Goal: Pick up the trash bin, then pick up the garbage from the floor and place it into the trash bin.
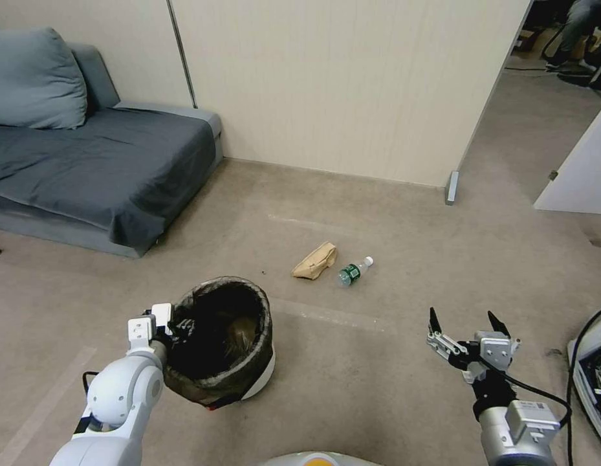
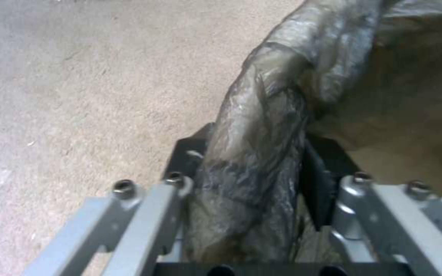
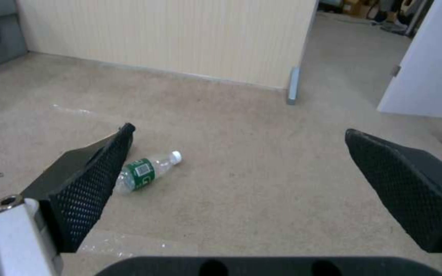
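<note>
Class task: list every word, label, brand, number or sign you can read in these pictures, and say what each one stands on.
None can be read.
Bottle: green label with a small white code square and pale characters, too blurred to read.
Right gripper arm: a small grey marked patch, too small to read.

no text, brand, number or sign can be read anywhere; the bottle (image 3: 147,172) lying on the floor carries a green label with a small white square patch on it, seen best in the right wrist view, but its print is too small and blurred to make out; in the head view the same bottle (image 1: 353,271) shows only a green band with no letters to tell; a pale sticker on the right arm's wrist housing bears faint marks that cannot be read.
</note>
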